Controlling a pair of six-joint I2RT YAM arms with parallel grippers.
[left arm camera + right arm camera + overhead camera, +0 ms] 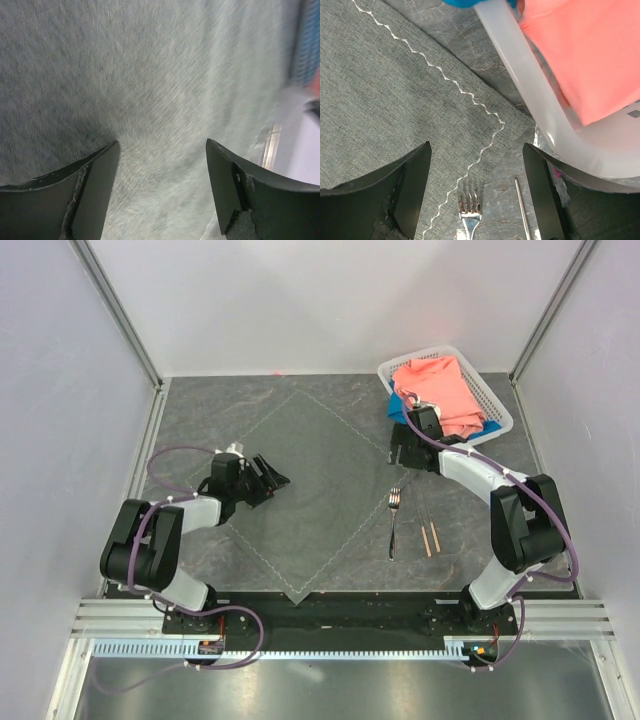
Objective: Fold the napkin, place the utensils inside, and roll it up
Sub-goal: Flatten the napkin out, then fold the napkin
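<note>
The dark grey napkin (300, 490) lies flat as a diamond on the table, its stitched hem showing. My left gripper (278, 480) hovers low over the napkin's left half, open and empty (162, 143); its wrist view shows mostly blurred cloth (150, 75). My right gripper (400, 454) is open above the napkin's right corner (500, 120), nothing between its fingers (476, 146). The silver fork (394, 520) lies just off that corner, tines (469, 202) touching the hem. The chopsticks (430, 537) lie to the fork's right; one thin stick (521, 205) shows beside the right finger.
A white basket (497, 420) stands at the back right, holding a salmon-pink cloth (440, 390) over a blue one (397, 408). Its rim (530, 95) is close to my right gripper's right finger. Enclosure walls stand on both sides and at the back.
</note>
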